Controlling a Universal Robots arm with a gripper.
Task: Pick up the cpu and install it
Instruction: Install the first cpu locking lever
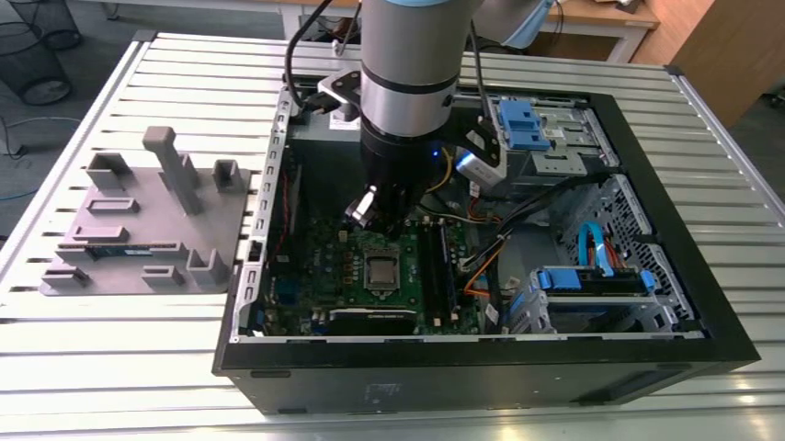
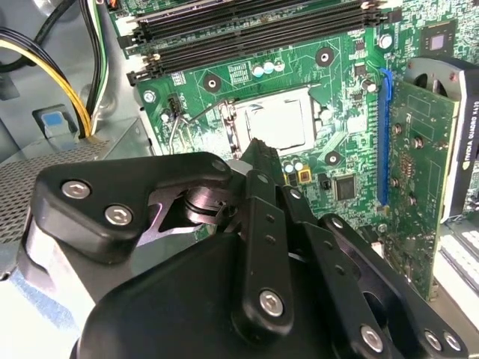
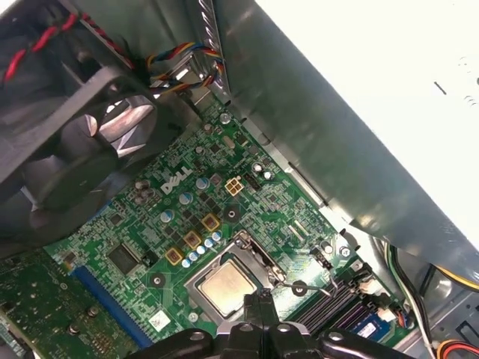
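Cpu in socket, fingers above.

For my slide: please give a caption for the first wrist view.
The gripper hovers over the cpu seated in the motherboard socket.

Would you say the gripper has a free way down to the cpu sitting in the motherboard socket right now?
Probably yes. The gripper hangs just above the cpu in its socket frame, and no cable or card lies between them; the graphics card sits off to one side.
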